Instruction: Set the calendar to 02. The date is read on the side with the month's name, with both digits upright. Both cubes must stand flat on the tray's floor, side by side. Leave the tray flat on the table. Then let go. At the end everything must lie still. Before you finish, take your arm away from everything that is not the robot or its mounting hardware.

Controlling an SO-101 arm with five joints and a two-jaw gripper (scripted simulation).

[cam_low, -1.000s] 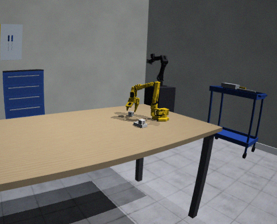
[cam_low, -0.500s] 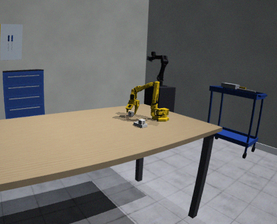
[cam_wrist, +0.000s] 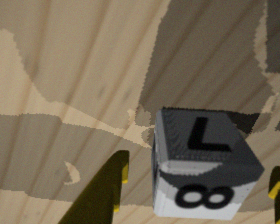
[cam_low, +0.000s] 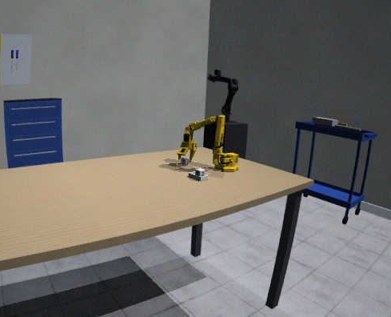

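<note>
A white calendar cube [cam_low: 184, 161] [cam_wrist: 203, 165] stands alone on the table, outside the tray. In the wrist view its top face shows an 8 and a side face a 7. My yellow gripper [cam_low: 186, 154] [cam_wrist: 201, 166] is open and hangs just above this cube, one finger on each side with gaps to the cube. The small grey tray [cam_low: 193, 175] lies flat on the table, a little nearer to the camera than the cube. A second white cube [cam_low: 201, 172] stands in the tray. I cannot read its digits or the month's name at this size.
The arm's yellow base [cam_low: 226, 162] stands on the table just right of the tray. A black arm on a dark pedestal [cam_low: 233, 136] stands behind the table. A blue cart [cam_low: 336, 160] is to the right, off the table.
</note>
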